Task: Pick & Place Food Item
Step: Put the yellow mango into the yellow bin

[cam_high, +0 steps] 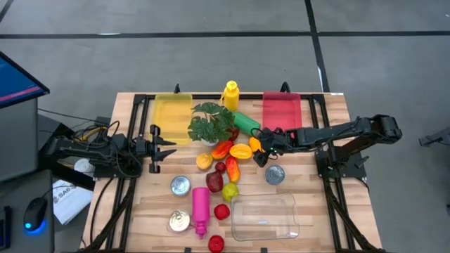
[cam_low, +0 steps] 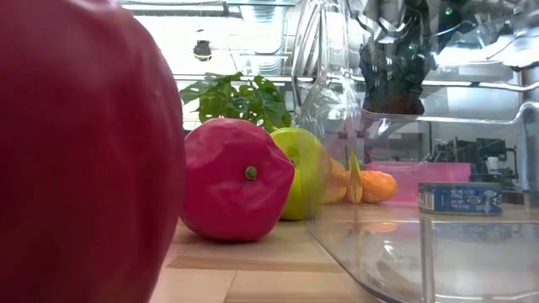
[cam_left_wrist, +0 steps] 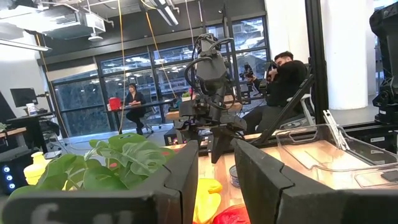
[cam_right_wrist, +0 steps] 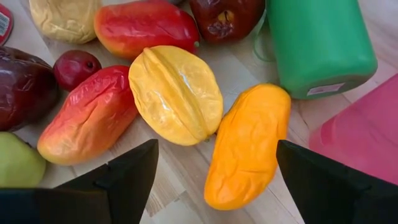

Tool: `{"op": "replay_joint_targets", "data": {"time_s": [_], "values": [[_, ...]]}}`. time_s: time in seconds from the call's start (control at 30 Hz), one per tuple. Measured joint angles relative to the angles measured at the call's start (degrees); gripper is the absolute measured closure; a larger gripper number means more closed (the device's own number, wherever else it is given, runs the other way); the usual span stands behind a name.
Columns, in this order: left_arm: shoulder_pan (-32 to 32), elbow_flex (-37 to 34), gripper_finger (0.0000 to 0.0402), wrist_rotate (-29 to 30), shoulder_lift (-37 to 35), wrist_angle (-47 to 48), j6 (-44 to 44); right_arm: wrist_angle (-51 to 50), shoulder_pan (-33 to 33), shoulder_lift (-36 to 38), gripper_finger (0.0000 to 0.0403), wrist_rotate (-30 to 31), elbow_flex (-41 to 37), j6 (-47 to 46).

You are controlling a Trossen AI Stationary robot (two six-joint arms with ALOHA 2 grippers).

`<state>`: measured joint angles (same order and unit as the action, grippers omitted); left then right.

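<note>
The orange mango (cam_right_wrist: 247, 144) lies on the tabletop (cam_high: 316, 204) between my right claw's (cam_right_wrist: 214, 163) two spread fingers, just beside the one yellow starfruit (cam_right_wrist: 176, 93); I am touching neither, and nothing is held. Around them I count two red-orange mangoes (cam_right_wrist: 88, 118), one green bottle (cam_right_wrist: 320, 43) lying on its side, one small dark red fruit (cam_right_wrist: 74, 66) and one pale green fruit (cam_right_wrist: 17, 163). Farther out from above: two trays at the far edge, one yellow (cam_high: 172, 117) and one red (cam_high: 281, 111), one yellow bottle (cam_high: 230, 95), one leafy plant (cam_high: 209, 121), one pink bottle (cam_high: 200, 208), three tins (cam_high: 274, 174) and one clear container (cam_high: 264, 218). My left claw (cam_high: 166, 146) waits beside the yellow tray, fingers slightly apart, empty.
</note>
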<state>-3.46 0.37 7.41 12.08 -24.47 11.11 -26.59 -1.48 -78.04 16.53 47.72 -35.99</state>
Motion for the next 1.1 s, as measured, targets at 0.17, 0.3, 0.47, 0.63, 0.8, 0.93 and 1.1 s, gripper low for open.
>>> {"op": "replay_joint_targets", "data": {"time_s": [0.17,0.3,0.47,0.63,0.8,0.93,1.1], "values": [[0.01,0.01,0.0307,-0.01,0.0,0.0,0.0,-0.58,0.0,0.0,0.0082,-0.02,-0.02,-0.02],[-0.01,0.0,0.0307,0.0,0.0,0.0,0.01,-0.79,0.0,0.0,0.0076,-0.04,-0.02,-0.04],[0.01,0.0,0.0307,-0.01,-0.01,0.0,0.1,-0.85,0.28,0.0,0.0066,-0.07,-0.04,-0.02],[0.01,-0.01,0.0307,0.0,-0.02,0.0,0.2,-0.77,1.24,-0.25,0.0066,0.0,-0.04,-0.05],[-0.01,-0.01,0.0307,-0.01,0.0,0.01,0.2,0.19,1.18,-4.69,0.0067,0.0,-0.07,-0.07],[0.0,-0.01,0.0307,-0.01,-0.01,0.02,0.21,-0.11,1.18,-8.85,0.0067,-0.08,-0.09,-0.09],[0.0,0.01,0.0307,-0.01,-0.01,0.01,0.22,0.0,1.33,-11.47,0.0067,-0.09,-0.09,-0.11]]}}
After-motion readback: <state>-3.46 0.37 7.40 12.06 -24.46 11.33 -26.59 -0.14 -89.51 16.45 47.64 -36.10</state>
